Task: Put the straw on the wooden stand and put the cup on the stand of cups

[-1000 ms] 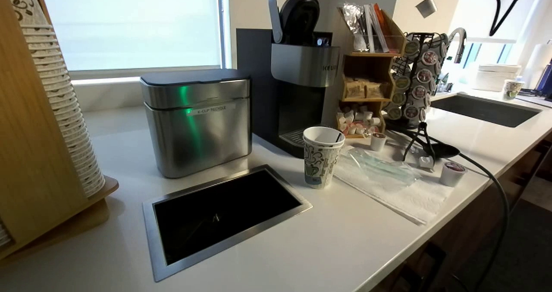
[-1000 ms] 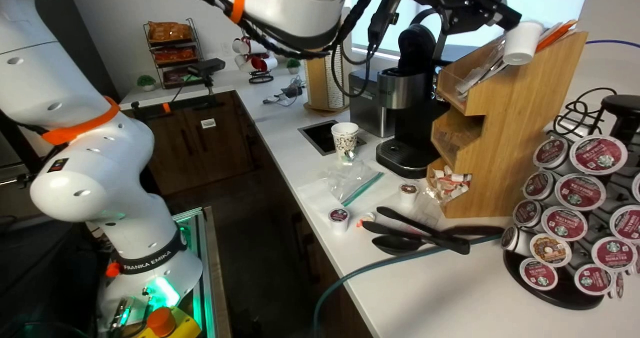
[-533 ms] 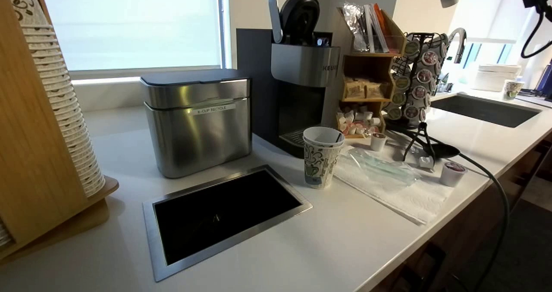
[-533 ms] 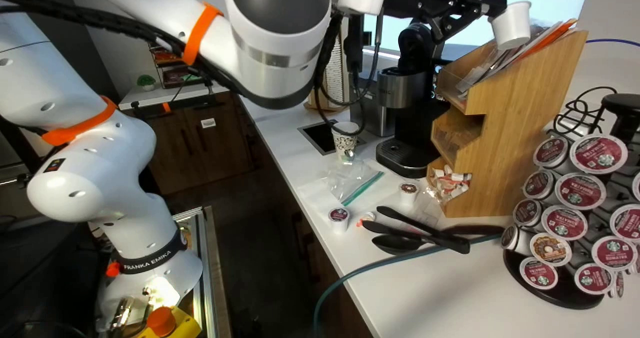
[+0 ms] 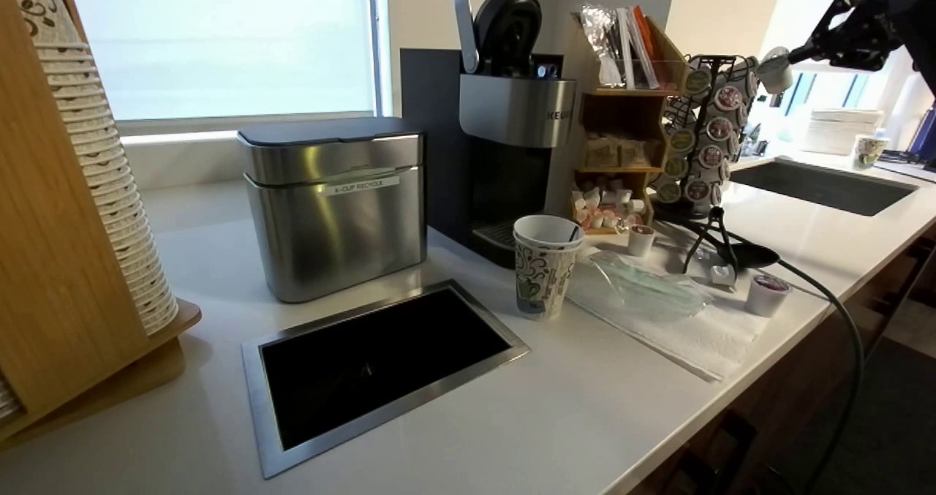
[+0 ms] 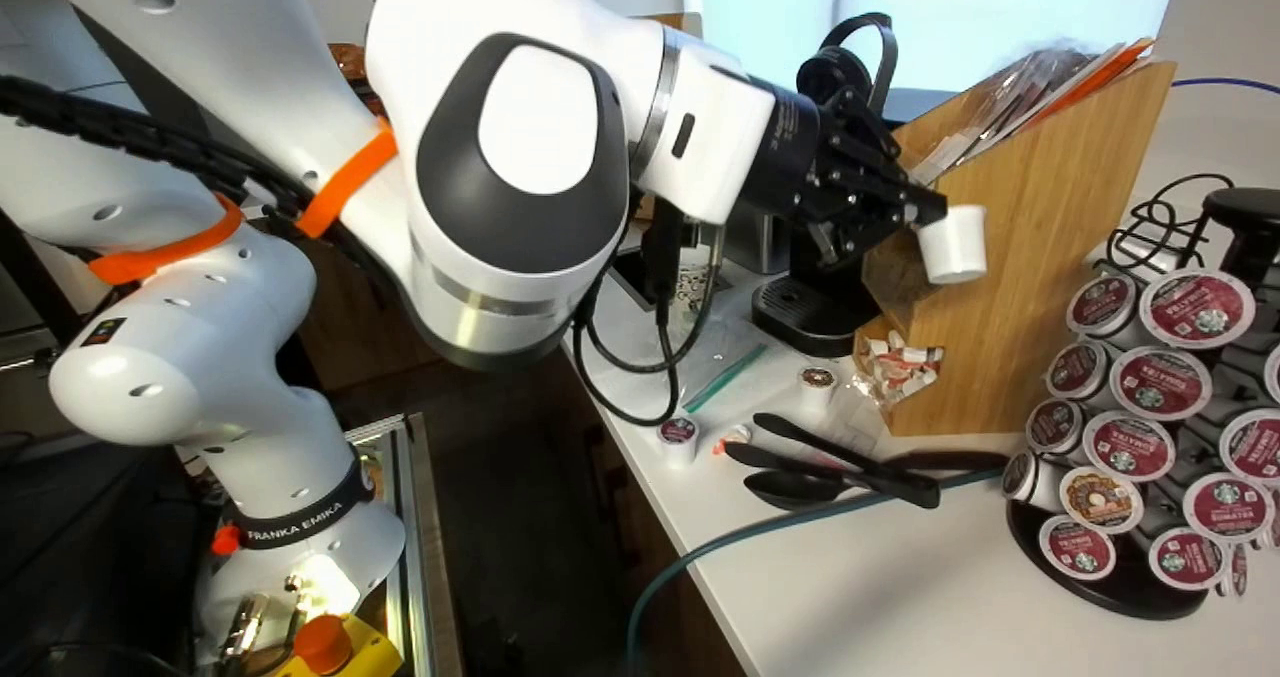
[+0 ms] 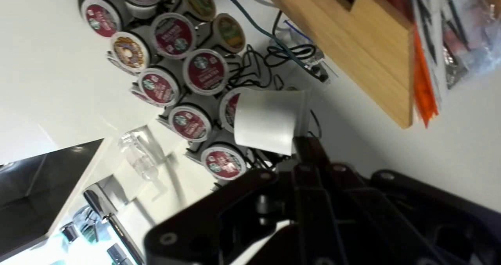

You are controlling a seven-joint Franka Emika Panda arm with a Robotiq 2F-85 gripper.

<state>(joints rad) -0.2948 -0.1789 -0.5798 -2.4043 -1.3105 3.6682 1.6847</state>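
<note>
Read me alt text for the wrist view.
The end effector holds a small white cup near its rim, with mostly red-lidded coffee pods behind it. A wooden organizer shows at upper right, a dark sink at lower left.

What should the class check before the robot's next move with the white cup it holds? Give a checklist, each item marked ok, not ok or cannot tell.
1. Jaws shut on the white cup: ok, pinching it at the rim.
2. Cup set on the pod rack: not ok, it hangs in the air.
3. Cup angled like the coffee pods: not ok; they lie sideways, lids outward, while it is nearer upright.
4. Free place on the rack: cannot tell; the cup hides part of it in the wrist view.
5. Straw on the wooden stand: cannot tell; slim items rest in its top, none clearly a straw.
</note>
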